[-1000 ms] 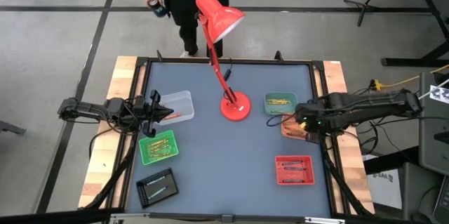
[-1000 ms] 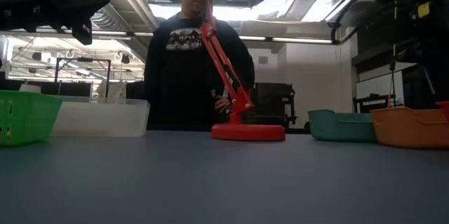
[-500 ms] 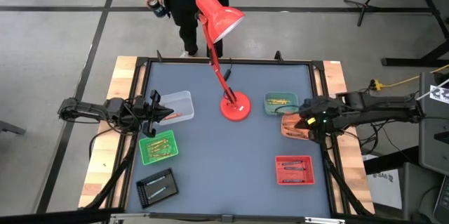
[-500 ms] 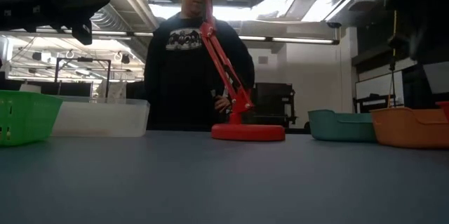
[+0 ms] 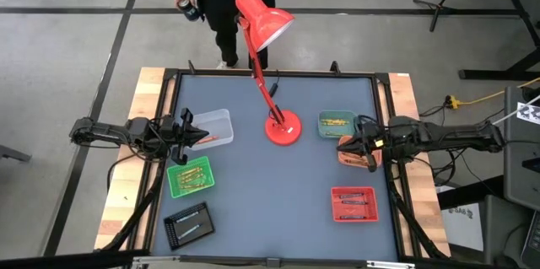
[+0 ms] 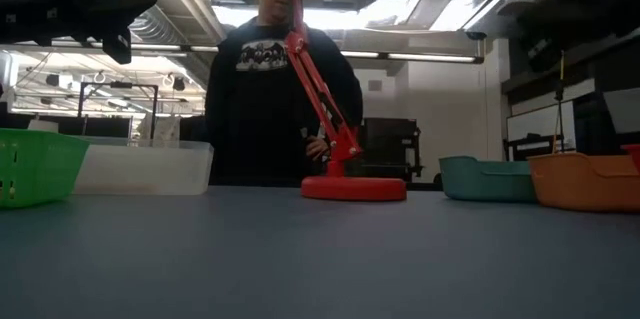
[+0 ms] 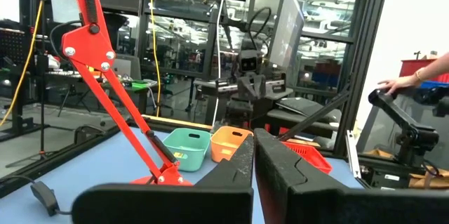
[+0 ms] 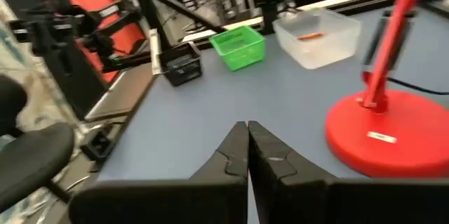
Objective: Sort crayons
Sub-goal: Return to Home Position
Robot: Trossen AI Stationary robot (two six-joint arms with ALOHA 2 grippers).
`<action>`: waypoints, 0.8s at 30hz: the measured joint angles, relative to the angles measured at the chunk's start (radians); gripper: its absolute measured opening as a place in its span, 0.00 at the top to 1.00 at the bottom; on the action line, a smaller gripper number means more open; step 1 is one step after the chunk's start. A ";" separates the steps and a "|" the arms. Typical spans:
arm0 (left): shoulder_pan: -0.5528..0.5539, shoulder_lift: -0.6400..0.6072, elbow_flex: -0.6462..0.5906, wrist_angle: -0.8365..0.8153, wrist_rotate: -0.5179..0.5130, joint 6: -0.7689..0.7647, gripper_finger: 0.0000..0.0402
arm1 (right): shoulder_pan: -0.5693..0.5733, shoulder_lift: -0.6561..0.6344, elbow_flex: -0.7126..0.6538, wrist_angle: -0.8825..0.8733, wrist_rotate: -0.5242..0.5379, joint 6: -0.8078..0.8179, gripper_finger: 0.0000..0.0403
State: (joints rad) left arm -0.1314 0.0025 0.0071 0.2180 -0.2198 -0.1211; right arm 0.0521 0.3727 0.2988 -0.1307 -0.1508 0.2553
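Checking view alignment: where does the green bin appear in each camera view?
High view: green bin at the table's left edge, between the clear bin and black bin.
Low view: far left, cut by the picture's edge.
Left wrist view: not in it.
Right wrist view: across the table, between the same two bins.
Landmark: the red lamp, in all four views.

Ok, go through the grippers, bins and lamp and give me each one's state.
Left gripper: shut, empty.
Right gripper: shut, empty.
Clear bin: holds one orange crayon.
Green bin: holds yellow crayons.
Black bin: holds a few crayons.
Teal bin: holds golden crayons.
Red bin: holds dark crayons.
Orange bin: partly hidden by right arm.
Lamp: upright.
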 joint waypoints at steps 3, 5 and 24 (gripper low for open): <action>0.000 0.000 0.000 0.000 0.000 0.000 1.00 | 0.000 -0.059 -0.044 0.007 0.031 -0.025 1.00; 0.000 0.000 0.000 0.000 0.000 0.000 1.00 | 0.000 -0.100 -0.063 0.007 0.035 -0.032 1.00; 0.000 0.000 0.000 0.000 0.000 0.000 1.00 | 0.000 -0.371 -0.243 0.042 0.071 -0.112 1.00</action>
State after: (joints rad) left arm -0.1315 0.0029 0.0071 0.2181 -0.2198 -0.1211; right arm 0.0517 0.0018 0.0559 -0.0888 -0.0803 0.1437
